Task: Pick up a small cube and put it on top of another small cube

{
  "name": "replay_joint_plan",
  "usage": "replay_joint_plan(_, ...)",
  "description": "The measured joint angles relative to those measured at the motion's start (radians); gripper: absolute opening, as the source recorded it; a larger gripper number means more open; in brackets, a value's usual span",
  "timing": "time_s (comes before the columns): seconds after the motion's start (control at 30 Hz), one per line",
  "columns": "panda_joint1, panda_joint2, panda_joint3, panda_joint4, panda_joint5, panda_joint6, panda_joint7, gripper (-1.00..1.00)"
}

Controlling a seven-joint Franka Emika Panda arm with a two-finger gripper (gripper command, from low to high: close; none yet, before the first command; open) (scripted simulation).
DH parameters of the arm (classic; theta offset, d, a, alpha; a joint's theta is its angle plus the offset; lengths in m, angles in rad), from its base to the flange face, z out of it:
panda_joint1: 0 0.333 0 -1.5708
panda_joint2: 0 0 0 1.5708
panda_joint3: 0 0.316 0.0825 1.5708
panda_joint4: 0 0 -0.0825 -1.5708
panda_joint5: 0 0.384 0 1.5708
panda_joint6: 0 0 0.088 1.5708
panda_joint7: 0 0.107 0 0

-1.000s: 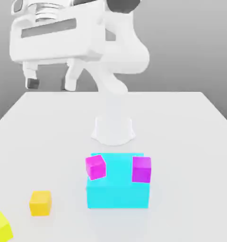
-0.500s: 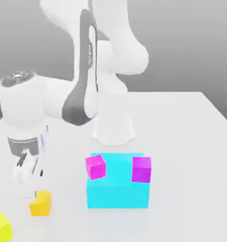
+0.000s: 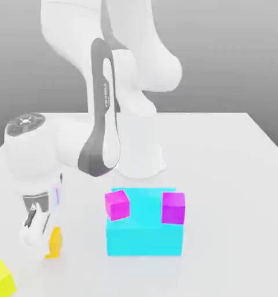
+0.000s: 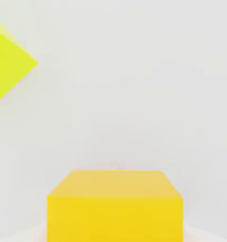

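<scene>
"What do you have on the exterior view?"

"My arm (image 3: 95, 116) reaches down at the exterior view's left, and the gripper (image 3: 48, 246) is low over the pale table (image 3: 222, 174). The orange cube (image 3: 55, 242) is at the fingers, partly hidden by them."

"Any writing?"

"One bit: small dark lettering runs lengthwise along the pale strip in the dark trim of the arm. I read it as FRANKA, though the letters are tiny. I can make out no other lettering."

"And the other pieces?"

"The yellow cube (image 3: 0, 281) lies near the orange one, cut by the picture's edge at the exterior view's lower left. In the middle stands the cyan block (image 3: 145, 239). The magenta cube (image 3: 117, 205) sits turned at its edge on the exterior view's left, the purple cube (image 3: 174, 208) squarer at its edge on the exterior view's right."

"Now the hand view. Are you gripping?"

"Yes, I have the orange cube pinched. It sits between the fingers, a pale bit of them showing at either side, its top and one face towards me. The yellow cube is well apart from it, one corner pointing inwards."

"Is the orange one off the table?"

"I can't tell from here."
</scene>
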Motion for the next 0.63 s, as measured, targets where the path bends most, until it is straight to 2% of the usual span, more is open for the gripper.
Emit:
replay_joint_plan(0.1,-0.008,-0.014,-0.004,0.065,-0.005,-0.079,-0.026,-1.00)
replay_joint_plan(0.37,-0.054,0.068,-0.004,0.351,-0.004,-0.283,-0.143,-1.00)
replay_joint_plan(0.5,-0.065,0.180,0.000,0.402,0.004,-0.222,-0.167,-1.00)
replay_joint_plan(0.53,-0.066,0.208,0.001,0.405,0.006,-0.197,-0.169,1.00)
replay_joint_plan(0.63,-0.066,0.208,0.001,0.405,0.006,-0.197,-0.169,1.00)
